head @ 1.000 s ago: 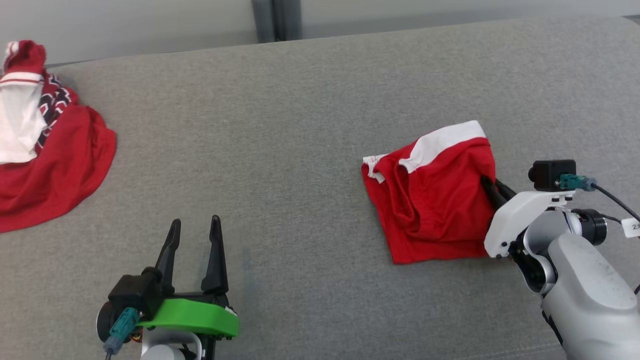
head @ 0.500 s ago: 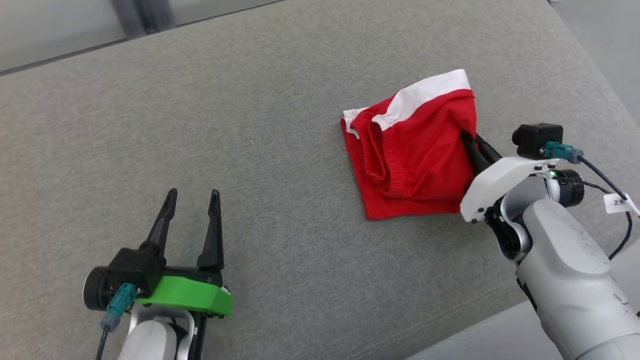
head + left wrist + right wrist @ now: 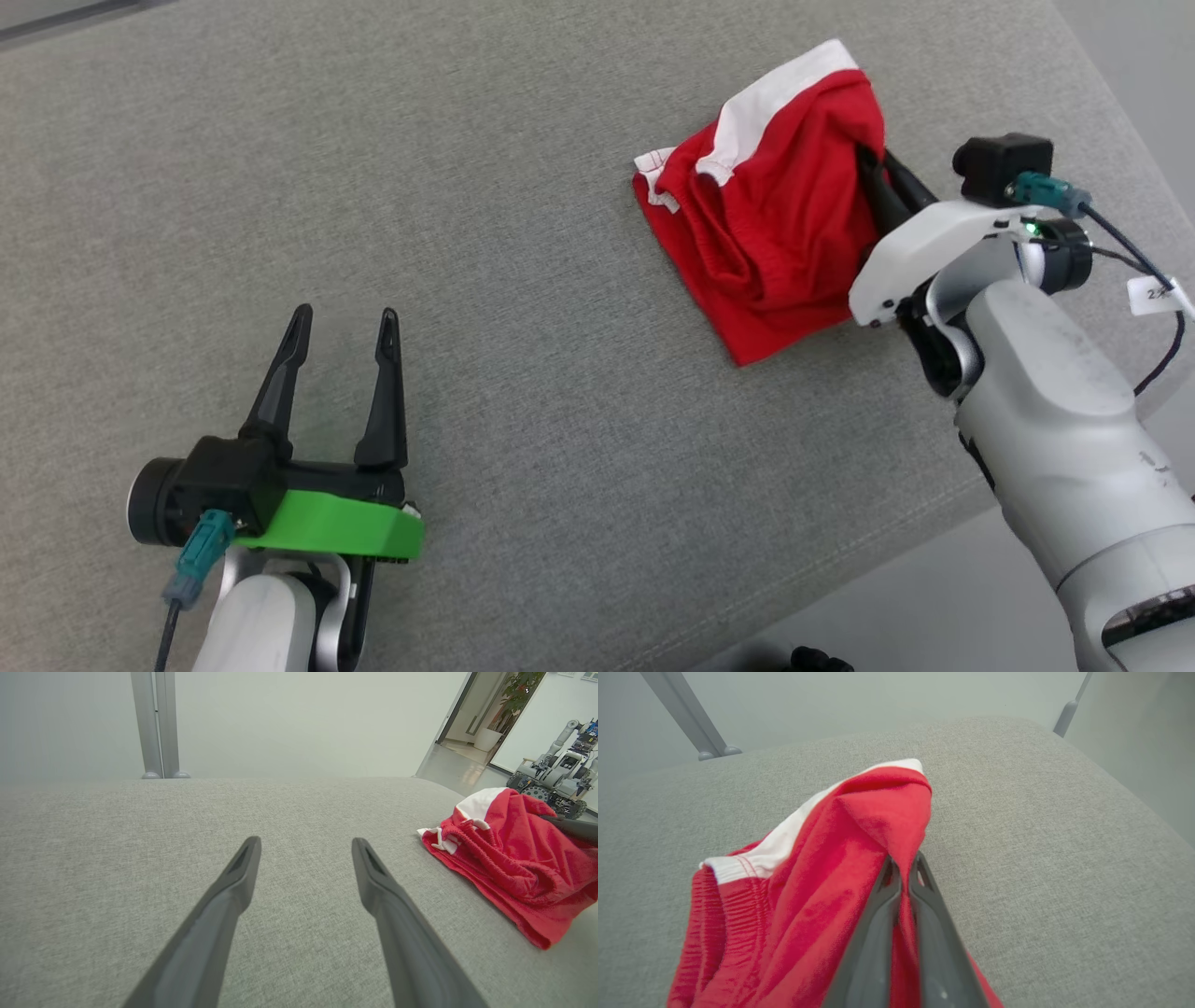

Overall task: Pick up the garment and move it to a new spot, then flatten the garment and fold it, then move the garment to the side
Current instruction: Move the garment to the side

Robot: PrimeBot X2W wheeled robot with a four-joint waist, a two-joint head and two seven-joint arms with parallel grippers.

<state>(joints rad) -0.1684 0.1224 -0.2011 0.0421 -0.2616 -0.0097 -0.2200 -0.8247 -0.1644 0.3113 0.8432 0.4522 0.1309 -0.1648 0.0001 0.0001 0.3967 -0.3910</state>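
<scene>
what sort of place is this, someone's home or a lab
Probably a robotics lab or office, not a home: a second robot stands beside the doorway, near a potted plant.

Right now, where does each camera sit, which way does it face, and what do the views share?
Head view: on the head, facing down at the cushion; left gripper open at lower left, right gripper shut on the shorts.
Left wrist view: on the left wrist, low, facing across the cushion to a wall; its own open fingers.
Right wrist view: on the right wrist, facing along its shut fingers.
Shared: the shorts, in all three.
</scene>
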